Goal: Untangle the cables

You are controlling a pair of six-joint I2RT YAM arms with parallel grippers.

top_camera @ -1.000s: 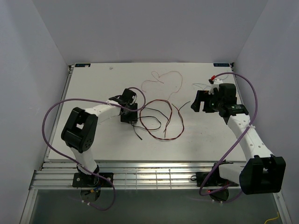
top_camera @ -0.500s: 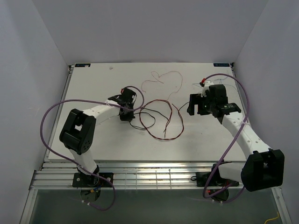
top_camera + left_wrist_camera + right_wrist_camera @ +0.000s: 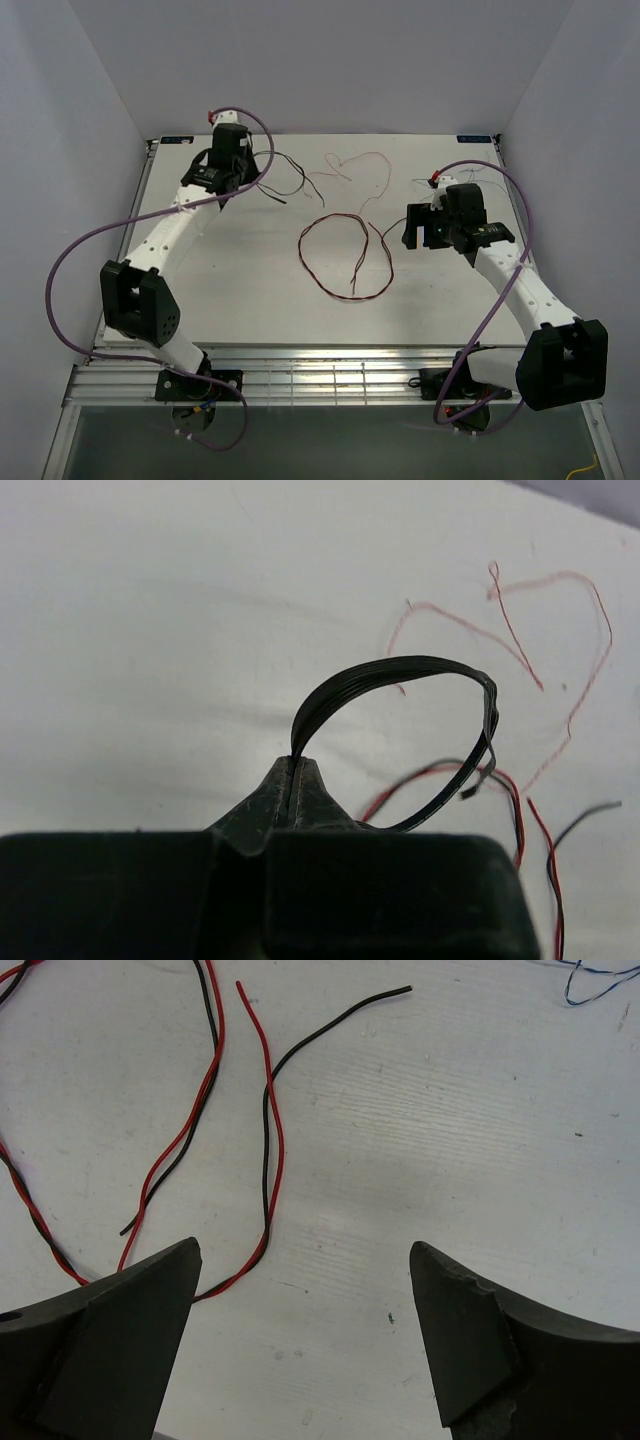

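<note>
My left gripper is at the back left of the table, shut on a black cable. That cable arcs up from the closed fingertips, and its free end trails to the right. A red and black cable pair lies in a loose loop at the table's centre. A thin pale pink cable curls behind the loop. My right gripper hovers open to the right of the loop, with nothing between its jaws. Red and black strands lie ahead of it. A pale blue-grey cable lies at the far right.
The white table has grey walls on three sides and a slatted metal rail along its near edge. Purple hoses loop out from both arms.
My left gripper shut on a black cable at the central tangle, then swung to the back left, pulling it out of the red and black loop. The right gripper shifted slightly left, staying open.
</note>
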